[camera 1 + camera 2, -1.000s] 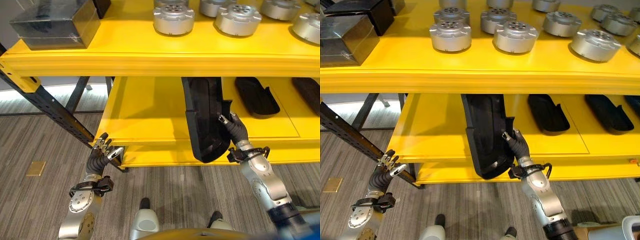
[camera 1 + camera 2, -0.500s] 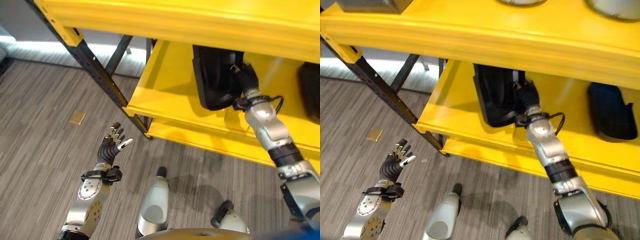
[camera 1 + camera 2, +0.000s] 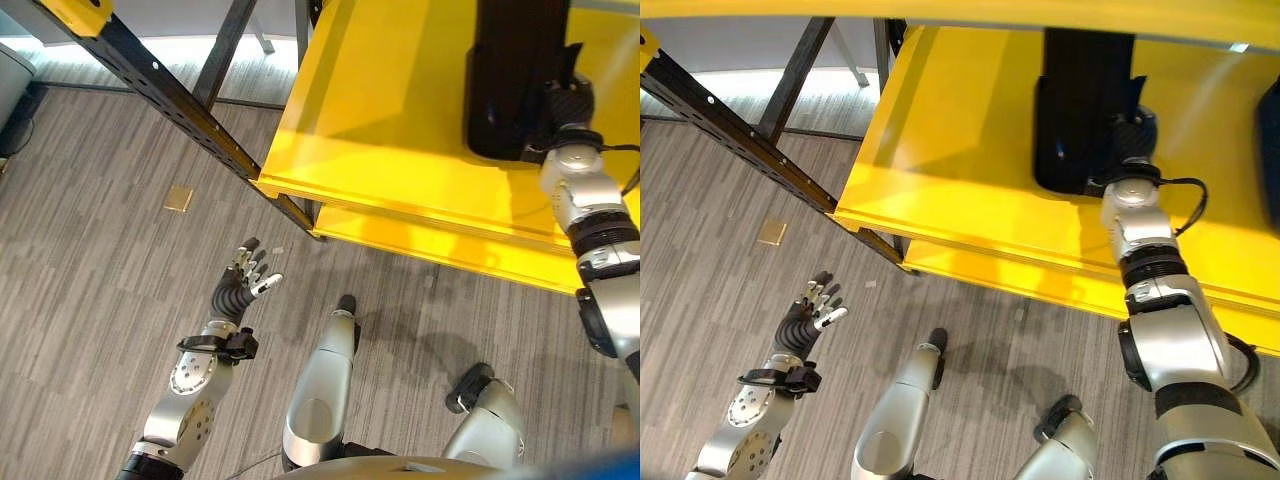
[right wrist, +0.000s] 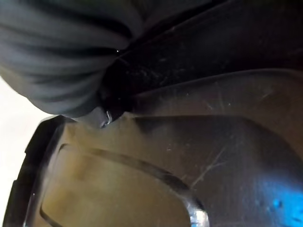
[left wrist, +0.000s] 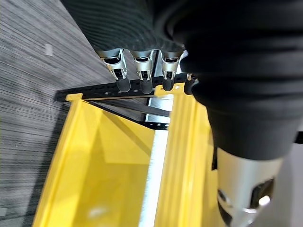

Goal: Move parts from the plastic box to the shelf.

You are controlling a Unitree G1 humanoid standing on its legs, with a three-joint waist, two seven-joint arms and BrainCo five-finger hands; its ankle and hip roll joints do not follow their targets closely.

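One long black moulded part (image 3: 515,80) is seen lying on the yellow shelf (image 3: 380,150), its rounded near end set back a little from the shelf's front edge, so the placing step is judged to be nearly complete. The part's near right edge is met by the right hand (image 3: 568,100), which is reached in over the shelf's front lip; in the right wrist view the dark scratched inner surface of the part (image 4: 213,156) is seen from very close, and the fingers are closed over its edge, so the part is still gripped. The left hand (image 3: 245,285) is held low over the grey wood-patterned floor (image 3: 90,290), well apart from the shelf, with its fingers straight and spread and nothing in it. A black perforated rack upright (image 3: 170,100) is seen running diagonally beside the shelf's left corner. For the next move, a clean release of the part and a withdrawal of the right hand straight back over the lip are judged to be called for, without the part being dragged forward off the shelf.
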